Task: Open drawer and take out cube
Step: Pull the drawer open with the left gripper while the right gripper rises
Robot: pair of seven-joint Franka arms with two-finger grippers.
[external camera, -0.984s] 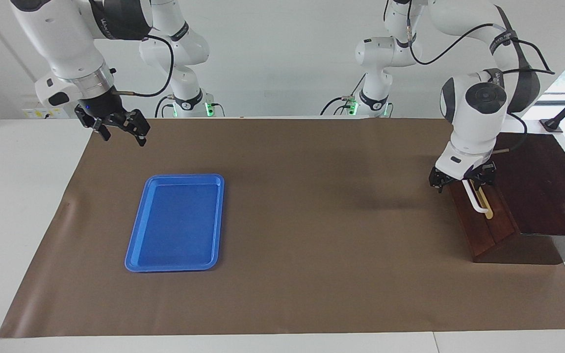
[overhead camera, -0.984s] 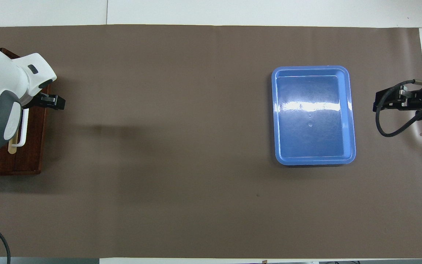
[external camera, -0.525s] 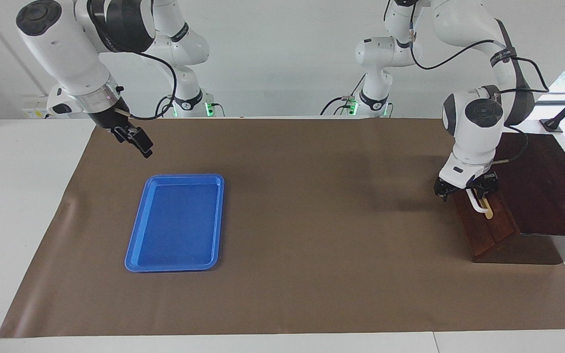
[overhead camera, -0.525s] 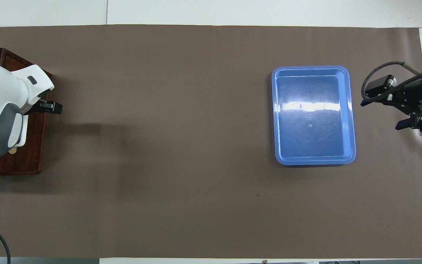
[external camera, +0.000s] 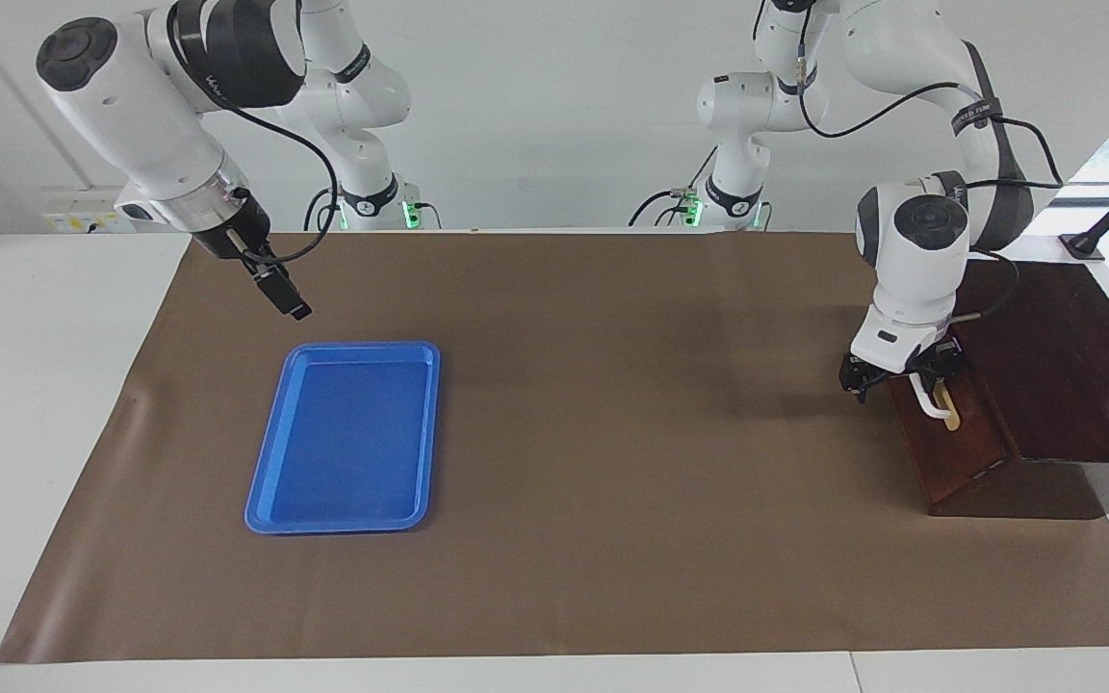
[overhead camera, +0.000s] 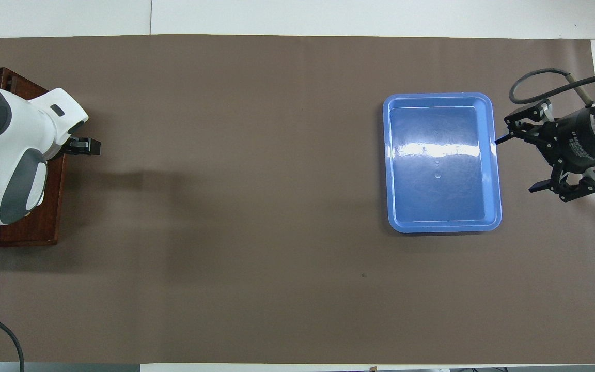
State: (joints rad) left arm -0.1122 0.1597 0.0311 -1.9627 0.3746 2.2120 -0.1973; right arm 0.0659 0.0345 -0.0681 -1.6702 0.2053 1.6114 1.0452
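The dark reddish-brown drawer (external camera: 964, 448) sits shut at the left arm's end of the table; no light wood interior shows. It also shows in the overhead view (overhead camera: 49, 206). My left gripper (external camera: 901, 375) is at the end of the white bar handle (external camera: 930, 404) that lies nearer the robots. In the overhead view the left arm covers the handle. My right gripper (external camera: 293, 306) is open and empty, up in the air over the mat by the blue tray's (external camera: 343, 438) edge; it also shows in the overhead view (overhead camera: 517, 163). The yellow cube is out of view.
The drawer sits in a dark wooden cabinet (external camera: 1065, 366) at the table's corner. The flat blue tray (overhead camera: 442, 163) lies empty on the brown mat (external camera: 612, 433) toward the right arm's end.
My right gripper has swung in from the mat's corner toward the blue tray and turned. My left gripper has shifted a little at the handle. The drawer front looks unmoved.
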